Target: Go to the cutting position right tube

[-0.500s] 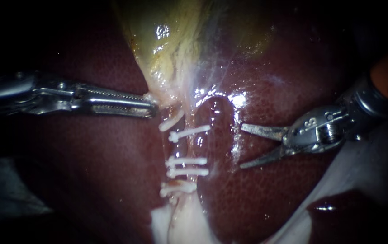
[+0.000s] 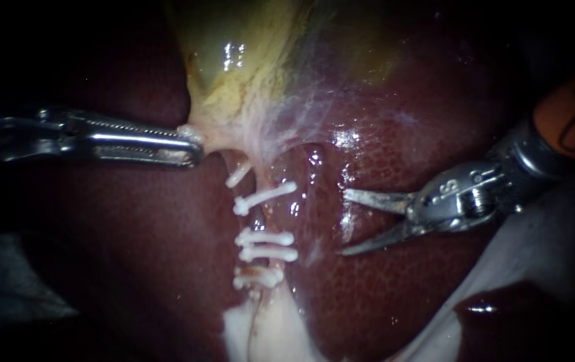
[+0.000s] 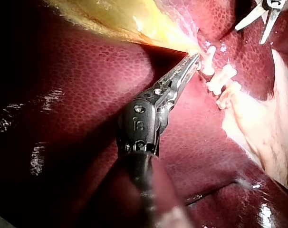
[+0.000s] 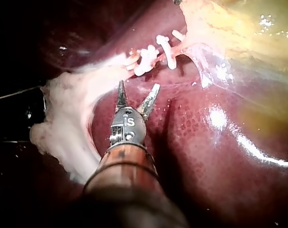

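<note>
White clips (image 2: 265,245) cross the tube (image 2: 262,218), which lies just ahead of the right instrument (image 2: 343,222); its jaws stand spread wide, holding nothing, not touching it. The left instrument (image 2: 192,144) has its jaws clamped on the edge of the gallbladder (image 2: 234,87).

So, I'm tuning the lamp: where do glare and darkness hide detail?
Endoscope view: glare spots on the gallbladder and on the liver beside the clips; the left instrument fades into the dark edge. Right wrist view: bright streak across the liver.
</note>
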You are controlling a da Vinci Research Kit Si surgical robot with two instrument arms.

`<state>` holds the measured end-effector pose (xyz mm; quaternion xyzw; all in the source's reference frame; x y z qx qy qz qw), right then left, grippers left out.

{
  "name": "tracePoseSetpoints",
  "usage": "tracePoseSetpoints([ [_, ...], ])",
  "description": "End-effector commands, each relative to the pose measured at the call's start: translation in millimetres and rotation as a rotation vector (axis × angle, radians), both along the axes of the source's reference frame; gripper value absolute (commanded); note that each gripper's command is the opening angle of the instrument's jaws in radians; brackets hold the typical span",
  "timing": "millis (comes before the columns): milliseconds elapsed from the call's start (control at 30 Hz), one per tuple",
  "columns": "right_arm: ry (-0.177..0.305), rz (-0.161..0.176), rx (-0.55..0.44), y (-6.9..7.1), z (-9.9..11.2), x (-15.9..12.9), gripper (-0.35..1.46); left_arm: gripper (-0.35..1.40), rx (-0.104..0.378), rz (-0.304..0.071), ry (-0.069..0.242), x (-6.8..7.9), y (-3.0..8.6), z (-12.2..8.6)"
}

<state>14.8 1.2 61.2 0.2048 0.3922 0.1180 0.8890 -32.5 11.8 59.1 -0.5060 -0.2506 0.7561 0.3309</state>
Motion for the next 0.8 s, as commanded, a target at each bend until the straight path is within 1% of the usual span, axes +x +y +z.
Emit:
tracePoseSetpoints([
  [33, 0.002, 0.008, 0.023, -0.3, 0.7, 0.4, 1.43, -0.35, -0.003, -0.001, 0.002, -0.1, -0.1, 0.1],
  [67, 0.006, 0.009, 0.042, -0.5, 1.3, 0.7, 1.43, -0.35, -0.003, -0.001, 0.002, -0.2, -0.1, 0.1],
  [100, 0.019, 0.018, 0.074, -0.9, 2.2, 1.2, 1.43, -0.35, -0.003, -0.001, 0.002, -0.2, -0.1, 0.1],
  [200, 0.041, 0.039, 0.117, -1.5, 4.5, 2.3, 1.43, -0.35, -0.003, -0.002, 0.002, -0.2, -0.1, 0.1],
  [333, 0.040, 0.047, 0.181, -1.9, 7.1, 3.3, 1.43, -0.35, -0.003, -0.002, 0.002, -0.3, -0.2, -0.1],
  [367, 0.042, 0.044, 0.192, -2.0, 7.6, 3.5, 1.43, -0.35, -0.003, -0.002, 0.002, -0.3, -0.3, -0.2],
  [433, 0.053, 0.047, 0.223, -2.0, 8.5, 3.8, 1.43, -0.35, -0.003, -0.002, 0.002, -0.3, -0.3, -0.2],
  [500, 0.065, 0.048, 0.245, -1.9, 9.1, 4.2, 1.43, -0.35, -0.003, -0.002, 0.002, -0.3, -0.3, -0.2],
  [667, 0.117, 0.069, 0.304, -1.3, 9.7, 5.6, 1.43, -0.35, -0.004, -0.001, 0.002, -0.3, -0.4, -0.2],
  [733, 0.145, 0.066, 0.327, -1.2, 9.8, 6.3, 1.43, -0.35, -0.004, -0.001, 0.002, -0.3, -0.4, -0.2],
  [800, 0.163, 0.064, 0.349, -1.2, 9.8, 6.8, 1.43, -0.35, -0.004, -0.001, 0.002, -0.3, -0.4, -0.2],
])
